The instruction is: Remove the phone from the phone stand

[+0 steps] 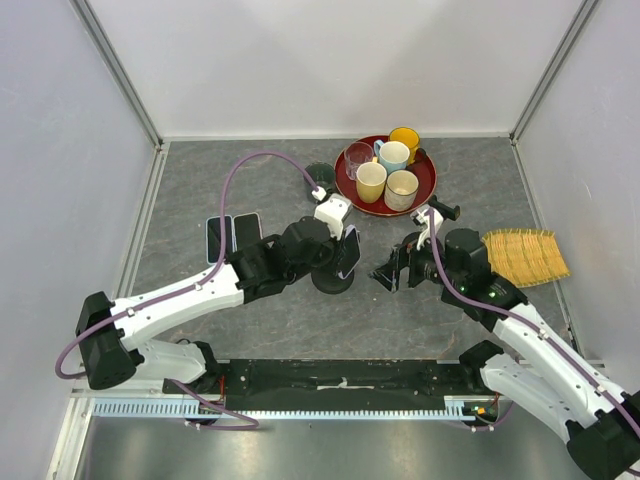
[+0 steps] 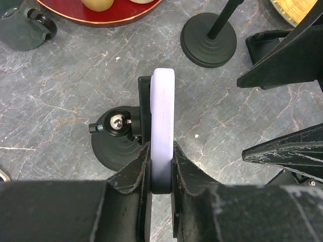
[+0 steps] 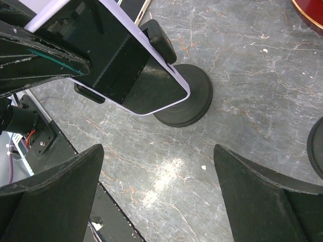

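Note:
A phone (image 1: 348, 250) in a lavender case stands on edge in the clamp of a black phone stand (image 1: 332, 281) at the table's middle. My left gripper (image 2: 161, 169) is shut on the phone (image 2: 163, 116), one finger against each face. The stand's round base (image 2: 113, 151) and ball joint lie just left of it. In the right wrist view the phone's dark screen (image 3: 121, 65) sits between the stand's clamp tabs above the base (image 3: 186, 103). My right gripper (image 3: 159, 201) hangs open over bare table, right of the stand, holding nothing.
A red tray (image 1: 428, 180) with several cups sits at the back. A bamboo mat (image 1: 525, 255) lies at the right. Two phones (image 1: 232, 232) lie flat at the left. A second black stand base (image 2: 208, 40) stands close beyond the held phone.

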Robot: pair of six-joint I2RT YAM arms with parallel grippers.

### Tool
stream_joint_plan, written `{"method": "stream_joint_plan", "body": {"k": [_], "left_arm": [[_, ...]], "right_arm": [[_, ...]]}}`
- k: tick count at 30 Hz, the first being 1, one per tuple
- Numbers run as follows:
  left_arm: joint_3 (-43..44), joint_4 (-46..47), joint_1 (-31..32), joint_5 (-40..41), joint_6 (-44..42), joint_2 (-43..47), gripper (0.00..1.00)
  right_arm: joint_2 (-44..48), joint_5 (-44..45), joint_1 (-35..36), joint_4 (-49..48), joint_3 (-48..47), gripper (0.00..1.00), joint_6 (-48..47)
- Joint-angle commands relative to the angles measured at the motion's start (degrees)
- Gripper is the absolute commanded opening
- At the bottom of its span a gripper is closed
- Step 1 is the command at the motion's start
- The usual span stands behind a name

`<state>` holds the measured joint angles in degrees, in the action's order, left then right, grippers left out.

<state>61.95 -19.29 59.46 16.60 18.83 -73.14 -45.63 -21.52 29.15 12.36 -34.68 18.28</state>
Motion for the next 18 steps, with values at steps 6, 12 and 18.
{"method": "stream_joint_plan", "body": {"k": [6,12,18], "left_arm": [[2.8,3.0,0.8,3.6,1.7,0.4,0.51],[3.4,3.0,0.7,3.4,2.3,2.6,0.76],[2.5,3.4,-2.3,0.2,2.6,7.1,0.81]], "right_arm": [[2.6,1.3,0.2,1.3,-1.4,0.97,0.3],[2.8,1.2,0.1,1.7,-1.5,0.97,0.0],[1.9,1.3,0.3,2.1,-2.0,0.97,-0.1]]}}
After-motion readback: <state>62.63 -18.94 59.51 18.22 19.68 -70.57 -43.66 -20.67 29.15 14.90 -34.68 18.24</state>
